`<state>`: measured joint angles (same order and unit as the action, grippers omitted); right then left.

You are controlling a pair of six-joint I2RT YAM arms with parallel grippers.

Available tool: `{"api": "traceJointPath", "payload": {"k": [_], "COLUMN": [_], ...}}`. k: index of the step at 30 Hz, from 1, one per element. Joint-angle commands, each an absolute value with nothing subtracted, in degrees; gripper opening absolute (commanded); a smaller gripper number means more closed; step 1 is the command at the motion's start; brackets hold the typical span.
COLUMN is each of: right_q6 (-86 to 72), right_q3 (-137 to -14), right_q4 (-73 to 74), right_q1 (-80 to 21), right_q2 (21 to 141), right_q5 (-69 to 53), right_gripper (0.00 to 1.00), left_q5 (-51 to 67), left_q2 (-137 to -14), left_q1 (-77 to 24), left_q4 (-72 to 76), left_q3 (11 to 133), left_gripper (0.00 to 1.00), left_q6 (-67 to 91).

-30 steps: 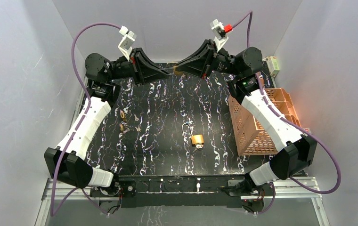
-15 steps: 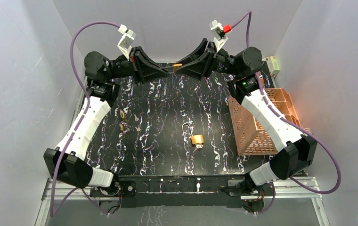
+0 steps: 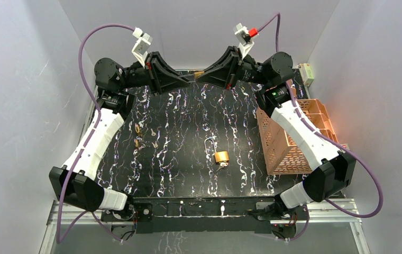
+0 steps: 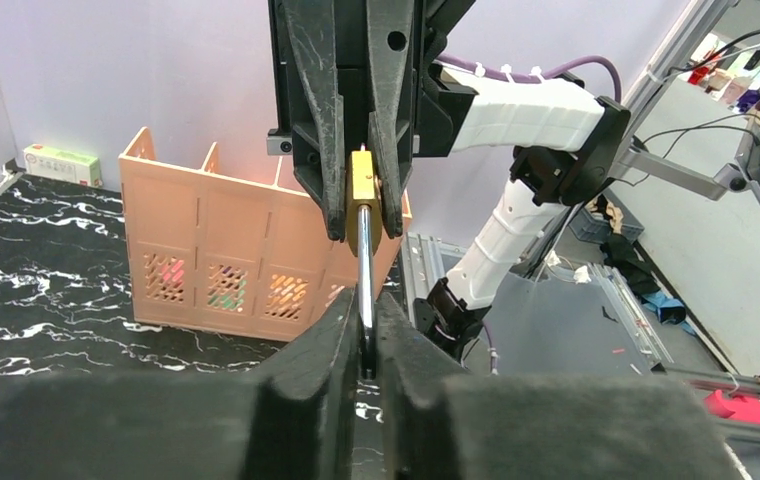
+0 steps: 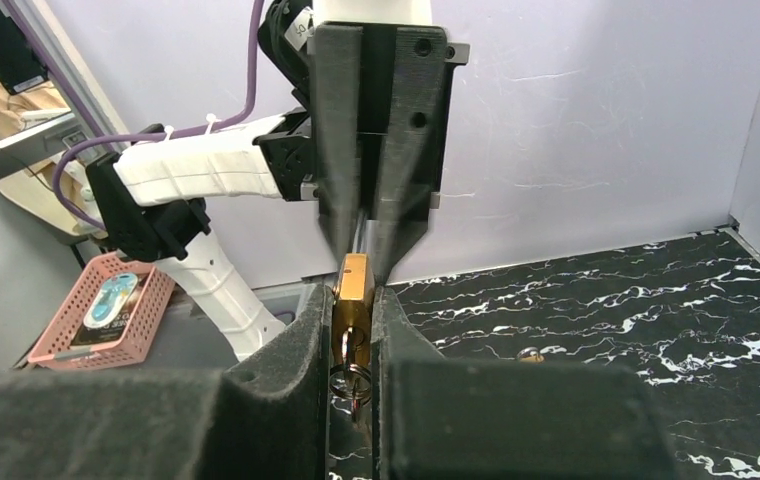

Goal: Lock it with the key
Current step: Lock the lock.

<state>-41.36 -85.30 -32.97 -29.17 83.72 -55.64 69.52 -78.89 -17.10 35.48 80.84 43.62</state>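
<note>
A brass padlock (image 3: 197,76) is held in the air between both grippers over the far middle of the table. My left gripper (image 3: 190,78) is opening slightly around its silver shackle (image 4: 364,285). My right gripper (image 3: 203,77) is shut on the brass body (image 5: 354,295), which also shows in the left wrist view (image 4: 362,195). A key ring (image 5: 352,380) hangs from the body's underside between the right fingers; the key blade itself is hidden. A second brass padlock (image 3: 221,156) lies on the table with its shackle open.
Several loose keys (image 3: 145,135) lie at the left of the black marble table (image 3: 177,164). An orange slotted crate (image 3: 289,137) stands along the right edge, also in the left wrist view (image 4: 216,250). White walls close in behind and beside.
The right wrist has barely moved. The left gripper has begun to open. The padlock and keys on the table have not moved.
</note>
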Motion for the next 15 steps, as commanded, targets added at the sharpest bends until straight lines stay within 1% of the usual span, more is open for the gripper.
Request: {"api": "traceJointPath", "payload": {"k": [1, 2, 3, 4, 5, 7, 11, 15], "right_q6": [-42.6, -44.2, -46.2, -48.2, -49.8, -51.6, -53.4, -54.5], "right_q3": [-86.2, -85.5, -84.8, -84.1, -83.4, -83.1, -84.3, -86.0], "right_q4": [-36.7, -38.4, -40.6, -43.6, -45.3, -47.1, -49.5, -49.7], "right_q1": [-28.5, -27.6, -26.7, -25.8, -24.9, -23.8, -23.8, -23.8], "right_q2": [81.7, 81.5, 81.3, 81.2, 81.2, 81.4, 82.7, 83.6], "right_q5": [-53.9, -54.0, -54.5, -54.9, -55.4, -55.8, -56.3, -57.0], "right_gripper": [0.00, 0.00, 0.00, 0.00, 0.00, 0.00, 0.00, 0.00], "left_q5": [71.4, 71.6, 71.5, 71.6, 71.9, 73.1, 74.3, 70.7], "left_q2": [-76.6, -75.9, -74.9, -74.0, -73.3, -73.1, -74.7, -75.2], "left_q1": [-17.0, -16.4, -15.5, -14.4, -13.3, -11.5, -10.9, -10.9], "left_q4": [36.6, 36.8, 37.2, 37.7, 38.0, 41.0, 49.9, 51.1], "left_q3": [82.5, 81.9, 81.0, 79.8, 79.3, 78.3, 78.0, 78.0], "left_gripper": [0.36, 0.64, 0.77, 0.82, 0.84, 0.84, 0.74, 0.74], "left_q6": [43.4, 43.4, 43.5, 43.6, 44.0, 46.5, 54.4, 54.6]}}
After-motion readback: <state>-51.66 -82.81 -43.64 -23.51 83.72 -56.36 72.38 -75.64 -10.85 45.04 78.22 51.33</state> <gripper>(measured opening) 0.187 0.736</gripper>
